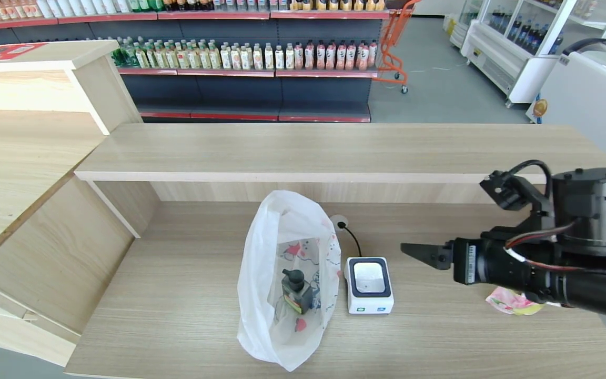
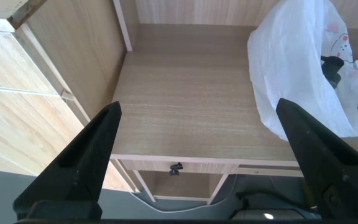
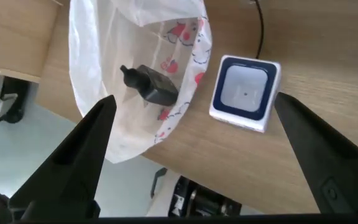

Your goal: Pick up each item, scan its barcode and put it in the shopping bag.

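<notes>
No text, label or number is legible.

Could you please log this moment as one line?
white plastic shopping bag: dark pump bottle inside | white scanner: beside bag | left gripper: open | right gripper: open | pink packet: unbagged

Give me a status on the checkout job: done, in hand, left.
Done: a dark pump bottle lies inside the white shopping bag, beside the barcode scanner. In hand: nothing; the right gripper is open over the counter to the scanner's right, and the left gripper is open and empty too. Left: a pink and yellow packet on the counter under the right arm, not yet scanned or bagged.
</notes>
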### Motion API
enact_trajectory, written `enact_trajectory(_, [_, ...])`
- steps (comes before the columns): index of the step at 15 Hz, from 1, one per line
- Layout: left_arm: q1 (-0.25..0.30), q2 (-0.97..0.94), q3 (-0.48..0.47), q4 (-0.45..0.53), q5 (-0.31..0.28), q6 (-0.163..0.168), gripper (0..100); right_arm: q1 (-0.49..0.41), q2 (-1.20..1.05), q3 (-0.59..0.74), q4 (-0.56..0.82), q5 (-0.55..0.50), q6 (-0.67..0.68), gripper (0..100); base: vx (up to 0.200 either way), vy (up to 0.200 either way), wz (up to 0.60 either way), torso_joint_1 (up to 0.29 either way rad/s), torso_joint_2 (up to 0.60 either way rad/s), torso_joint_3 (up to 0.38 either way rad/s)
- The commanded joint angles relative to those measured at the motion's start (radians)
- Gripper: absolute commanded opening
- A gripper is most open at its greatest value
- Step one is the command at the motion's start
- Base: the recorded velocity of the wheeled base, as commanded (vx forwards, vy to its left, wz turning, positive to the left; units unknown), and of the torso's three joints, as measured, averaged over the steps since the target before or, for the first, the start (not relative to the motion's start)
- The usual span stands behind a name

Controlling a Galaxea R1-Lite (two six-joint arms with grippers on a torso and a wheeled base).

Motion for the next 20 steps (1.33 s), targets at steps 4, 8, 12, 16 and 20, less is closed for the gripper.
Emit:
enact_trajectory(4, [0.0, 0.001, 0.0, 0.0, 0.0, 0.001, 100, -0.081, -0.198, 0.032, 0.1, -0.04, -0.001, 100, 0.0, 0.0, 0.0, 0.0, 0.0, 0.0])
enact_trajectory(8, [0.0, 0.001, 0.0, 0.0, -0.001, -0.002, 100, -0.121, -0.216, 0.029, 0.163, -0.041, 0.031, 100, 0.0, 0.0, 0.0, 0.0, 0.0, 0.0])
enact_trajectory(12, [0.0, 0.001, 0.0, 0.0, 0.0, -0.002, 100, -0.124, -0.234, 0.025, 0.217, -0.06, 0.119, 100, 0.0, -0.2, 0.0, 0.0, 0.0, 0.004])
enact_trajectory(16, [0.0, 0.001, 0.0, 0.0, -0.001, 0.001, 100, -0.094, -0.297, -0.029, 0.367, -0.098, 0.278, 100, 0.0, -0.1, 0.0, 0.005, 0.0, 0.002])
enact_trajectory(20, [0.0, 0.0, 0.0, 0.0, -0.001, 0.005, 100, -0.093, -0.322, -0.037, 0.395, -0.098, 0.292, 100, 0.0, 0.0, 0.0, 0.0, 0.0, 0.0])
